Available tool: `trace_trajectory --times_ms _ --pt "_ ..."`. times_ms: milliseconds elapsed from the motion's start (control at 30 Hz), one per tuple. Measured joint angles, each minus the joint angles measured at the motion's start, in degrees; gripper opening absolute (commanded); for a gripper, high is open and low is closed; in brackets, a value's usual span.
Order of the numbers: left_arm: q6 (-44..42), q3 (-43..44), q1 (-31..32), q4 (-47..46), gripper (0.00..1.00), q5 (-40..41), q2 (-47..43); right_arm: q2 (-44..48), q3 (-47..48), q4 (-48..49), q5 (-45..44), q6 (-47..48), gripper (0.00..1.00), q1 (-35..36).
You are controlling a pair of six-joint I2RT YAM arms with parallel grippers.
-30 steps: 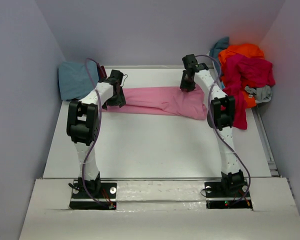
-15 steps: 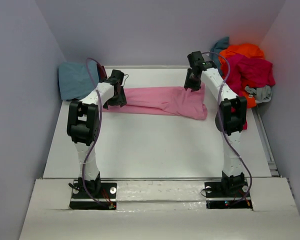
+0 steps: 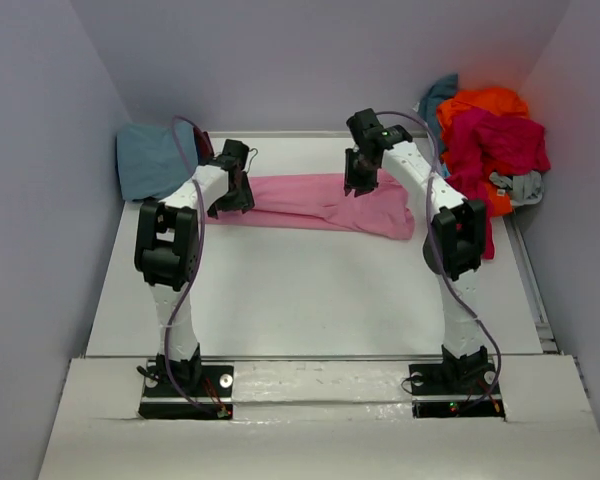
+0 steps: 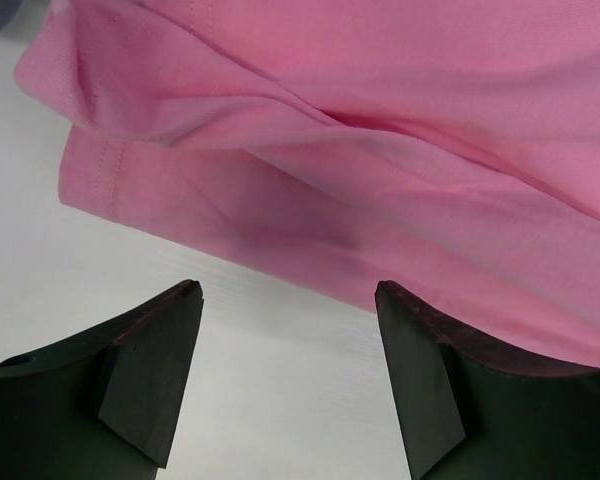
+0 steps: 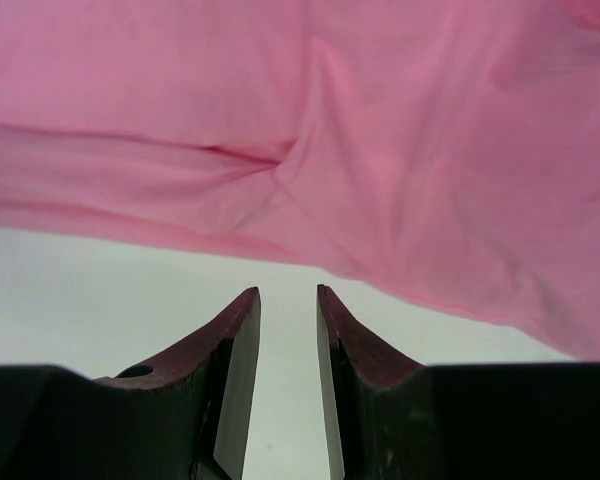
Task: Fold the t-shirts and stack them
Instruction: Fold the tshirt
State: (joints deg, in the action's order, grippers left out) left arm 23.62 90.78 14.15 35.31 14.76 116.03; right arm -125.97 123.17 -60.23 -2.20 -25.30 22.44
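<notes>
Pink t-shirt plain, solid all over. Dusty blue t-shirt plain too. Heap shows orange t-shirt, crimson-magenta t-shirt, grey t-shirt, teal t-shirt. Table white. Left arm, right arm white, joints black; cables purple.

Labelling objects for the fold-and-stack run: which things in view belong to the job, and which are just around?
Job:
- pink t-shirt, laid out between the arms
- blue t-shirt, far left
- far-right heap: orange t-shirt, crimson t-shirt, teal t-shirt, grey t-shirt

Not the job:
- white table
- grey walls
</notes>
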Motion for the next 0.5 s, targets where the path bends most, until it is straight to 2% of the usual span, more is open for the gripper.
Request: trace_trajectory --times_ms 200,500 --pt "1.2 0.1 -0.4 -0.4 0.82 -0.8 1.5 -1.7 -0.3 -0.3 4.0 0.0 0.35 4.0" --pt "2.4 0.1 -4.1 -1.8 0.82 -3.8 2.1 -2.7 -0.1 -1.2 6.7 0.1 0.34 4.8"
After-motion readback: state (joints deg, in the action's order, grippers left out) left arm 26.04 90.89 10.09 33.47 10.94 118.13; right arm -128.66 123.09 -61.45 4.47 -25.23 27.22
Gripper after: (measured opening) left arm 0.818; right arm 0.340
